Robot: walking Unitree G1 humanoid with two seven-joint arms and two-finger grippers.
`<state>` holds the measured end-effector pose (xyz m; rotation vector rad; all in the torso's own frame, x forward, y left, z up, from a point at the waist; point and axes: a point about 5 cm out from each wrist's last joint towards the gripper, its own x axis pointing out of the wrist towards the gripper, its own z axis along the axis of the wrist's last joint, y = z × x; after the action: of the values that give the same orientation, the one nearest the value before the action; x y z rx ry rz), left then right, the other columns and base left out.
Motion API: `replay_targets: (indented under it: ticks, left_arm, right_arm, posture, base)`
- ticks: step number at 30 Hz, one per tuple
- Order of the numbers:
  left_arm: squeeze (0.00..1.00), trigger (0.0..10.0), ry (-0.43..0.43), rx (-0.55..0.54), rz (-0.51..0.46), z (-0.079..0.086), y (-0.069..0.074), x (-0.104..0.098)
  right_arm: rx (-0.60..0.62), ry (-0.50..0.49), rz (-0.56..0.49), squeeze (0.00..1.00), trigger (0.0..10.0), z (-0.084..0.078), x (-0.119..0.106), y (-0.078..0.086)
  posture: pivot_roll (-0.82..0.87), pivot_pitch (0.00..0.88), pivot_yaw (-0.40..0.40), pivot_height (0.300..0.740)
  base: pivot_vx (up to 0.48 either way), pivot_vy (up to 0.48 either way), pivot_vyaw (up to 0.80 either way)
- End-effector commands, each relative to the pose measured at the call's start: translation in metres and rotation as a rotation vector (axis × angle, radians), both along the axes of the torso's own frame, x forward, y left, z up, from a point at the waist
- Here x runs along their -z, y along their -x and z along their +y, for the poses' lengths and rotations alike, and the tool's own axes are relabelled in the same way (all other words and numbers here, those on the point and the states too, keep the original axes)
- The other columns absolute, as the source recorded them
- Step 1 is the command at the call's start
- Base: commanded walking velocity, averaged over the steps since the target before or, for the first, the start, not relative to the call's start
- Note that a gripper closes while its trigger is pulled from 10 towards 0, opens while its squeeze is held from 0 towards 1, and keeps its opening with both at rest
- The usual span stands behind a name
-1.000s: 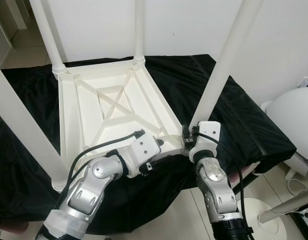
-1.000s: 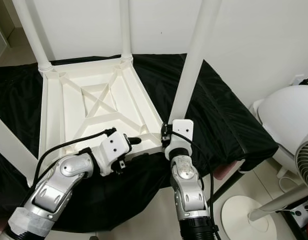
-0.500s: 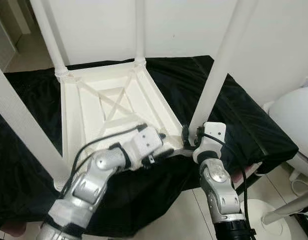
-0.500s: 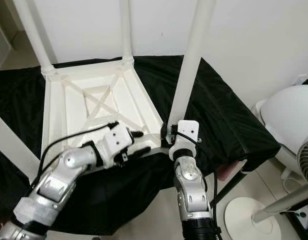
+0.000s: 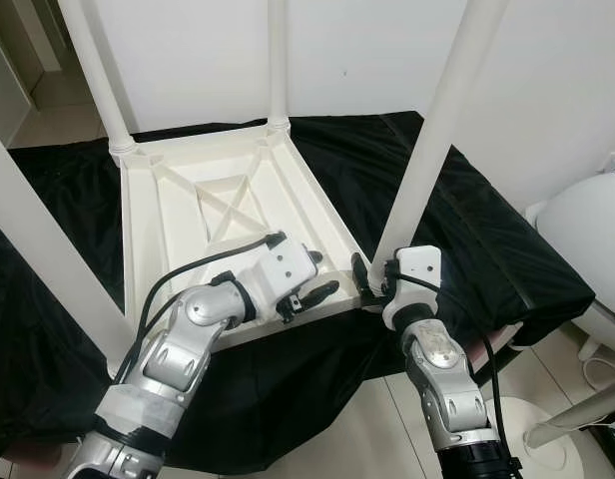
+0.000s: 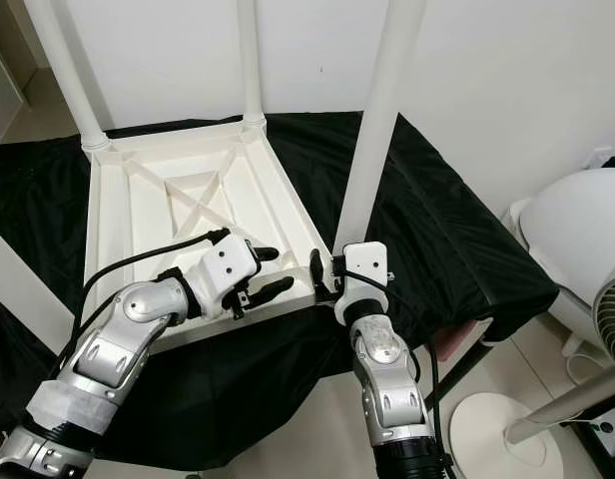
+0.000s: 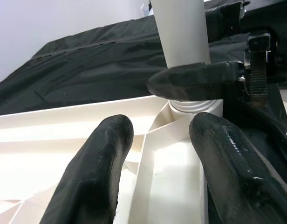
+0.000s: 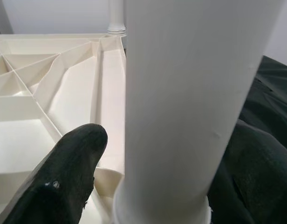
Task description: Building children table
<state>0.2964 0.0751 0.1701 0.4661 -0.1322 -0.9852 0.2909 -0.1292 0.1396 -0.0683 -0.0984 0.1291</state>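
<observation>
The upturned white table [image 5: 228, 215] lies on the black cloth [image 5: 467, 230] so legs go in from above: the right gripper [image 5: 365, 279] straddles the near leg [image 5: 427, 140], open around its base, while the left gripper [image 5: 312, 284] hovers open, empty, at the corner.

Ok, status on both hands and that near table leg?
Right hand around near leg at its base. Left hand open over upturned table frame. Nothing in the way.

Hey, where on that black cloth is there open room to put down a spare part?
Free patch: the black cloth to the right of the upturned table top, out to its far right edge. Crowded: the near right corner, where the left pincer hovers open and the right pincer straddles the table leg.
</observation>
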Motion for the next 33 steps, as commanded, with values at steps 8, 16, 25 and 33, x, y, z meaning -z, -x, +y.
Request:
replay_targets:
  ticks: [8,16,25,33]
  left_arm:
    - [0.00,10.0,0.020,-0.116,-0.040,0.009,-0.012,0.003]
    - [0.00,10.0,0.039,-0.146,-0.039,0.009,-0.020,0.005]
    - [0.00,10.0,0.037,-0.146,-0.036,0.013,-0.021,0.007]
    - [0.00,10.0,0.024,-0.063,-0.005,0.012,-0.011,0.009]
  right_arm:
    - [-0.007,0.009,-0.016,0.00,10.0,-0.006,-0.002,-0.009]
    - [-0.027,0.027,-0.014,0.00,10.0,-0.015,-0.001,-0.013]
    - [-0.050,0.035,-0.040,0.00,10.0,-0.021,-0.003,-0.011]
    - [-0.093,-0.027,-0.081,0.00,10.0,-0.016,-0.005,0.001]
  posture:
    - [0.04,0.000,0.021,0.740]
    - [0.03,0.000,0.014,0.740]
    - [0.03,0.000,-0.006,0.740]
    - [0.05,0.000,-0.013,0.740]
  base:
    - [0.000,0.000,0.00]
    - [0.000,0.000,0.00]
    - [0.000,0.000,0.00]
    - [0.000,0.000,0.00]
